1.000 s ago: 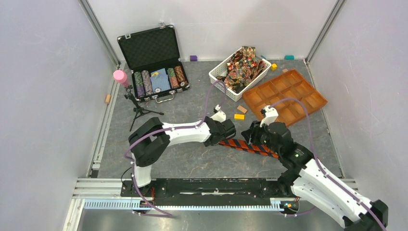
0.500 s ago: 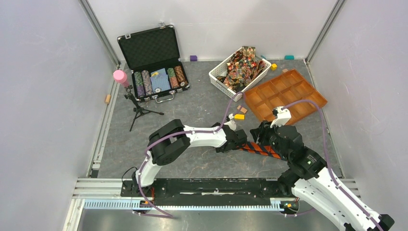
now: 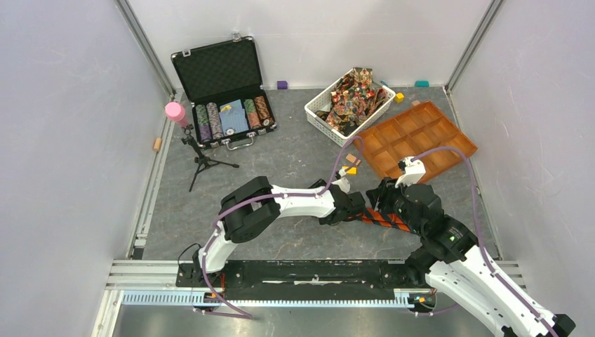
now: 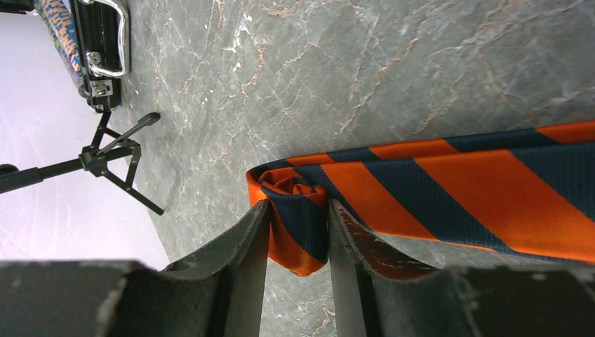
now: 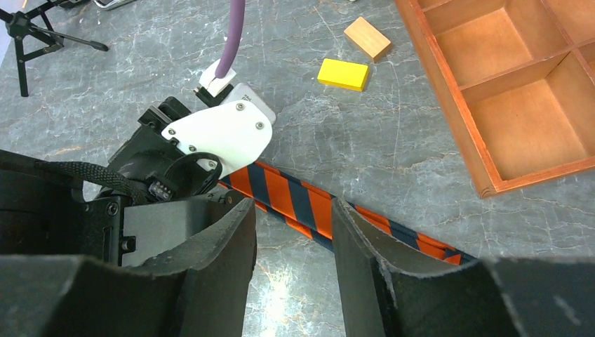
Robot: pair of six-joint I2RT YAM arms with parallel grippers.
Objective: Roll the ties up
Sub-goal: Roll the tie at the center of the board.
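Note:
The orange-and-dark striped tie (image 3: 384,219) lies flat on the grey table between my two grippers. Its near end is wound into a small roll (image 4: 298,210). My left gripper (image 4: 299,219) is opening around that roll, and the flat length (image 4: 477,189) runs off to the right. In the top view the left gripper (image 3: 354,209) sits at the tie's left end. My right gripper (image 5: 293,217) is open and empty, hovering well above the flat tie (image 5: 309,207), beside the left wrist. The other patterned ties (image 3: 354,95) are heaped in a white basket (image 3: 316,116).
A wooden compartment tray (image 3: 449,151) lies at the right, its corner in the right wrist view (image 5: 491,186). A yellow block (image 5: 342,74) and a wooden block (image 5: 367,37) lie near it. An open poker chip case (image 3: 224,91) and a small tripod (image 3: 202,160) stand at the left.
My left gripper has moved right along the striped tie with the rolled end in it, so less flat tie shows. My right gripper shifted slightly right and stays open.

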